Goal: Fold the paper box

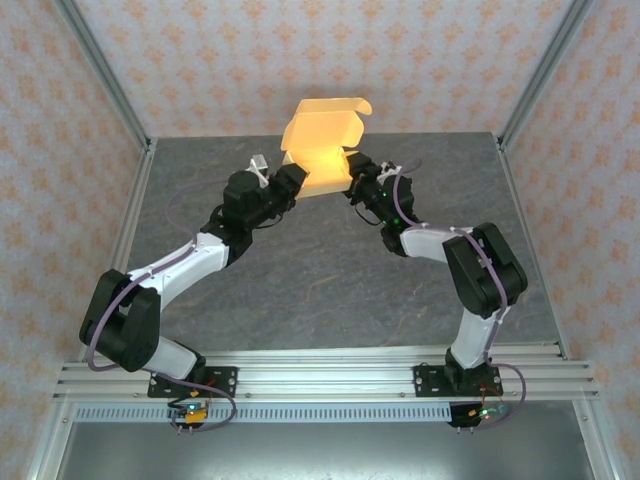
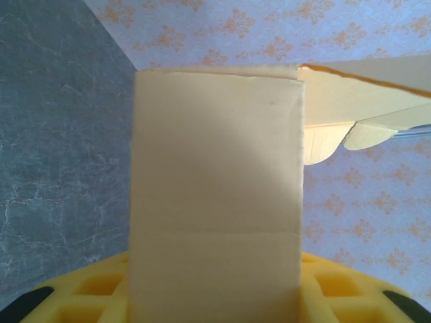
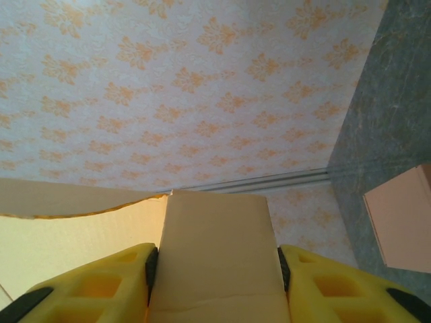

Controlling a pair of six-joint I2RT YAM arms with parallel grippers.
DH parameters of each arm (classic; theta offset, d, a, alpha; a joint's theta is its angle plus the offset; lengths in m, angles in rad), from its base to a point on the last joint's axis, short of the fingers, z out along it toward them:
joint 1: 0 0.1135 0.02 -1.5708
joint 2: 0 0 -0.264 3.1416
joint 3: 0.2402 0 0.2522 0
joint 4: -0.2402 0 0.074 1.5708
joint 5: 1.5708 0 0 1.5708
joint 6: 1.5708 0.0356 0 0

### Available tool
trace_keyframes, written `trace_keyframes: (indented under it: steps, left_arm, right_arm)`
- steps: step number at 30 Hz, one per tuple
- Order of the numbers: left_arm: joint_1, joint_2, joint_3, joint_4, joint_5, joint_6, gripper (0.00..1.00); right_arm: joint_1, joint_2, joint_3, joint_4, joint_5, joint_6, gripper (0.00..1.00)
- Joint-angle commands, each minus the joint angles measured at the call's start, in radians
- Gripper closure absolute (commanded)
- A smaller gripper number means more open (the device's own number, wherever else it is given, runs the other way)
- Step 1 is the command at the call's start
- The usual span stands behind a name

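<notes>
- Left hand point(image 1: 290, 180) is clamped on the paper box point(image 1: 322, 135). In its wrist view a tall side panel point(image 2: 215, 188) fills the gap between the yellow fingers point(image 2: 350, 296) and runs straight ahead of them.
- Right hand point(image 1: 357, 178) brackets the opposite flap point(image 3: 219, 249). Its inner pads sit against both long edges, so I read this as a grip too.
- The box hangs between the two hands at their fingertips, over the far part of the desk point(image 1: 300, 270). Its base is clear of the surface.
- The lid point(image 1: 330, 108) stands up beyond both hands, with its front lip curled over.
- The step in hand looks like holding the open box up in the air between both hands.
- To do it well, drive both hands inward together with equal and opposite effort. Otherwise the box is likely to slide away from the stronger hand.
- Squeeze only firmly enough to steer, because thin cardboard probably buckles under a hard pinch.
- Hold both wrists level so the walls stay upright, and leave the lid free beyond the fingertips.
</notes>
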Motion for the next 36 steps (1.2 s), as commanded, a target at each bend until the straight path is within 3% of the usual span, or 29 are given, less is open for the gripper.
trace_keyframes:
  steps: [1,7,12,16,20,28,32,34,36]
  left_arm:
    - [-0.005,-0.030,0.004,0.035,-0.016,0.056,0.67]
    - [0.015,0.048,-0.006,0.030,-0.015,0.111,0.66]
    - [0.012,0.172,-0.003,0.086,0.057,0.160,0.66]
    - [-0.004,0.235,-0.022,0.093,0.069,0.243,0.65]
    - [-0.022,0.305,-0.018,0.117,0.118,0.305,0.64]
    - [-0.027,0.455,-0.001,0.170,0.174,0.305,0.57]
    - [-0.028,0.481,0.031,0.081,0.170,0.379,0.43]
    - [-0.024,0.460,0.039,0.009,0.159,0.425,0.35]
    - [-0.018,0.420,0.039,-0.056,0.147,0.468,0.19]
  right_arm:
    - [-0.016,-0.046,-0.032,-0.070,-0.041,-0.109,0.50]
    - [-0.075,-0.127,-0.134,-0.123,-0.069,-0.177,0.36]
    - [-0.109,-0.267,-0.231,-0.308,-0.085,-0.395,0.31]
    - [-0.117,-0.445,-0.260,-0.566,-0.010,-0.729,0.30]
    - [-0.117,-0.570,-0.276,-0.703,0.057,-1.015,0.31]
    - [-0.141,-0.589,-0.301,-0.763,0.122,-1.181,0.32]
    - [-0.194,-0.560,-0.289,-0.747,-0.007,-1.220,0.39]
    - [-0.197,-0.554,-0.265,-0.787,0.005,-1.251,0.39]
    - [-0.212,-0.551,-0.244,-0.815,0.021,-1.264,0.37]
